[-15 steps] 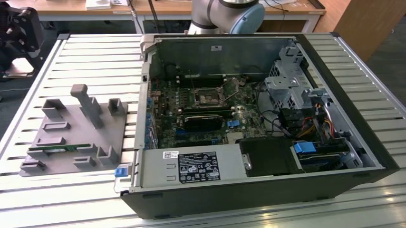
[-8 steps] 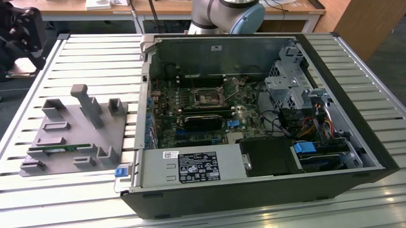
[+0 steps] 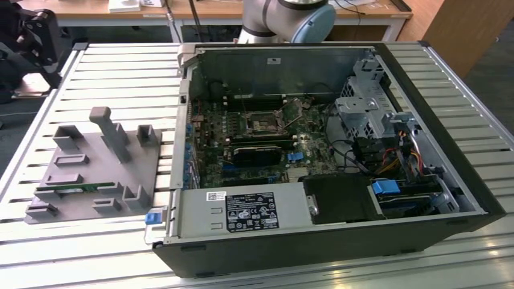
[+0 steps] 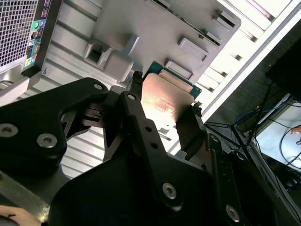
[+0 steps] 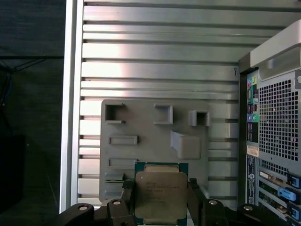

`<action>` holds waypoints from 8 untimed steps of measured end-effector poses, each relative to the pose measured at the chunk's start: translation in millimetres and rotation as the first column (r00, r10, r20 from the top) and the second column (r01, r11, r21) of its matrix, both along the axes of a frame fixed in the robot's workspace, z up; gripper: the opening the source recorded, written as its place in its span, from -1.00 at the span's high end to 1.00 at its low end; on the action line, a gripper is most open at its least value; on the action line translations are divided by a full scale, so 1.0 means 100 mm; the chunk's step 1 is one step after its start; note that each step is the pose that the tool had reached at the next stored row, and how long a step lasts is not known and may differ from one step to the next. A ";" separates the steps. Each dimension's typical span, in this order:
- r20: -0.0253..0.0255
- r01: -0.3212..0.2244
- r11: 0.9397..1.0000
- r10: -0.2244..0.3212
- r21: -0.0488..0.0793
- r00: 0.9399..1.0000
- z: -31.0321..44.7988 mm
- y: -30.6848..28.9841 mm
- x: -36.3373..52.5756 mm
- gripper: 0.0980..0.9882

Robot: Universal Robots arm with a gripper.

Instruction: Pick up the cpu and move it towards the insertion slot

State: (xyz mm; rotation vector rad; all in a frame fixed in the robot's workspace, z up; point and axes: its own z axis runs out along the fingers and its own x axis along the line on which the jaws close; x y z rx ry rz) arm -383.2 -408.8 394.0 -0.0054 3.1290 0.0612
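Gripper [image 5: 161, 187] is closed partway onto the cpu [image 5: 161, 197], with one finger [image 5: 128, 190] on each of two opposite chip edges and the metal lid facing the camera in both wrist views. The cpu sits squarely between the fingertips, held clear above one edge of the gray fixture plate [image 5: 155, 136]. The insertion slot [image 3: 261, 122] is on the board inside the open PC case [image 3: 321, 247], which stands just beside the plate on the exterior view's right.

Second wrist view: lower part of cpu [image 4: 162, 96] was hidden behind gripper [image 4: 165, 94]. Exterior view: arm [image 3: 285, 18] was cut off at top edge.
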 end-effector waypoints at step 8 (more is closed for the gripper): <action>0.000 0.000 1.000 0.000 0.000 1.000 -0.001 0.000 0.055 0.01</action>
